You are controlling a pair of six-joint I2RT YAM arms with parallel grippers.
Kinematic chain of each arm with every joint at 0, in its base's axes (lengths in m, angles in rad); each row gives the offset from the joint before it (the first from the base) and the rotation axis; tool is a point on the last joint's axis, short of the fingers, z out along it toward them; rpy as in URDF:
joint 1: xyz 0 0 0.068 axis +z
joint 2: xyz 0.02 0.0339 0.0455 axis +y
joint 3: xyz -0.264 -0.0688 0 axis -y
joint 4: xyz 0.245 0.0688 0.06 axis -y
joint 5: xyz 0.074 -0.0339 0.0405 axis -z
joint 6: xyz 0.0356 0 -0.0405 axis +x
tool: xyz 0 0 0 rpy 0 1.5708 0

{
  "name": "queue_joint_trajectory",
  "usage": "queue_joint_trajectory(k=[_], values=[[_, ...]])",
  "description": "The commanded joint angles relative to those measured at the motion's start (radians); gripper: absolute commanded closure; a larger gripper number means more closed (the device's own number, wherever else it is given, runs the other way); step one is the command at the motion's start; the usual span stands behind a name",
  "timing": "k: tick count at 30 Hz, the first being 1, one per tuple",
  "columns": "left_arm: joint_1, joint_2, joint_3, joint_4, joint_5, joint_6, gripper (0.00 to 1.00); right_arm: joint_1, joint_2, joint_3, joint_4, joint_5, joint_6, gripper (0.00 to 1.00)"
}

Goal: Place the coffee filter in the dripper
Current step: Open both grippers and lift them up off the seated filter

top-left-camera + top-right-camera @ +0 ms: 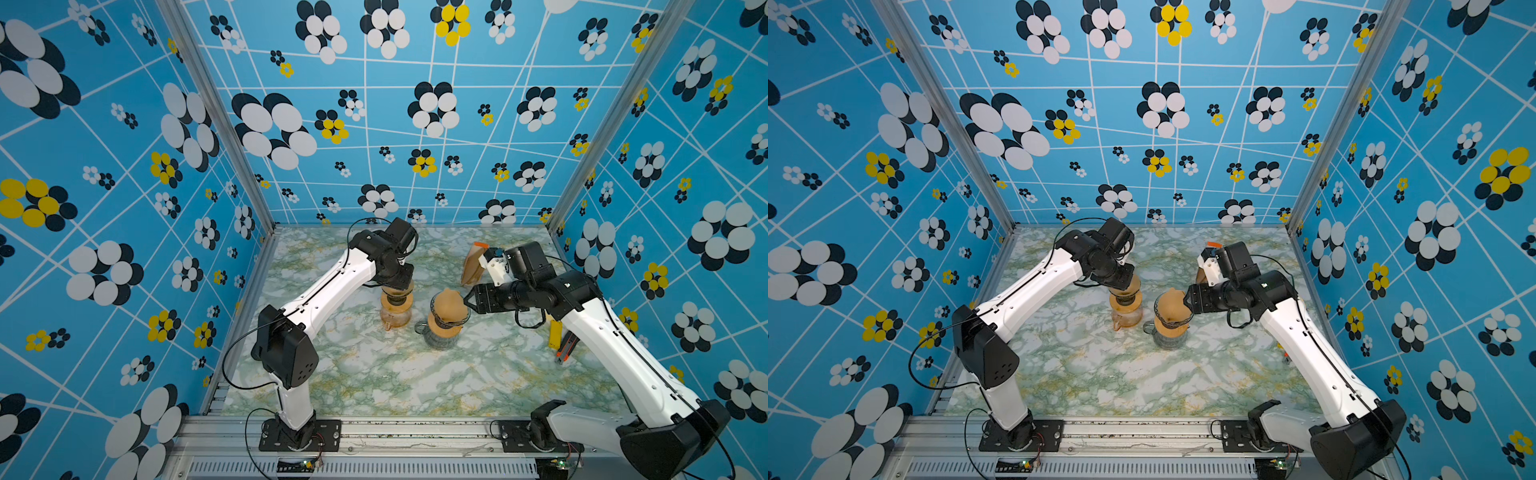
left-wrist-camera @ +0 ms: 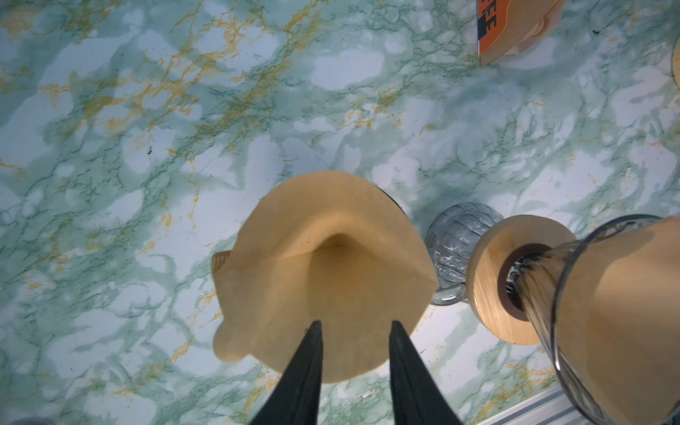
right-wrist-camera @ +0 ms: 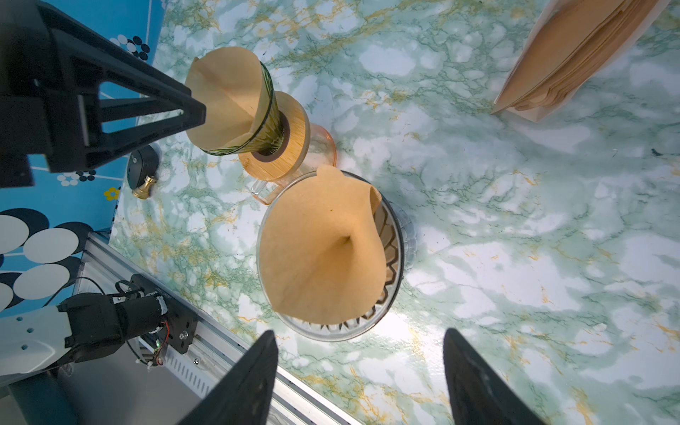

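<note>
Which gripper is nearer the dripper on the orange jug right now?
Left. The left gripper is right at that dripper, directly over its filter; the right gripper sits beside the other dripper on the clear jug.

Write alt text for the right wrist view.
A brown filter sits in a glass dripper, just ahead of the open right gripper. Beyond it, the left gripper reaches a second filter in another dripper. A filter pack is nearby.
</note>
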Motion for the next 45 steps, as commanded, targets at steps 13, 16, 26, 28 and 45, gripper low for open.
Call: queue_joint_trajectory(k=[13, 16, 26, 28, 45], values=[[0.008, 0.009, -0.098, -0.003, 0.016, -0.019, 0.68, -0.005, 0.006, -0.018, 0.006, -0.005, -0.017, 0.27], [0.006, 0.001, -0.104, -0.006, 0.014, -0.026, 0.68, -0.005, 0.003, -0.023, 0.01, -0.003, -0.013, 0.27], [0.003, -0.018, -0.113, -0.01, 0.014, -0.036, 0.68, -0.005, -0.003, -0.032, 0.018, -0.001, -0.003, 0.27], [-0.001, -0.019, -0.115, -0.009, 0.016, -0.039, 0.68, -0.005, -0.005, -0.035, 0.022, -0.003, -0.002, 0.27], [-0.026, -0.021, -0.106, -0.027, -0.004, -0.057, 0.68, -0.005, -0.014, -0.047, 0.026, -0.003, -0.002, 0.27]])
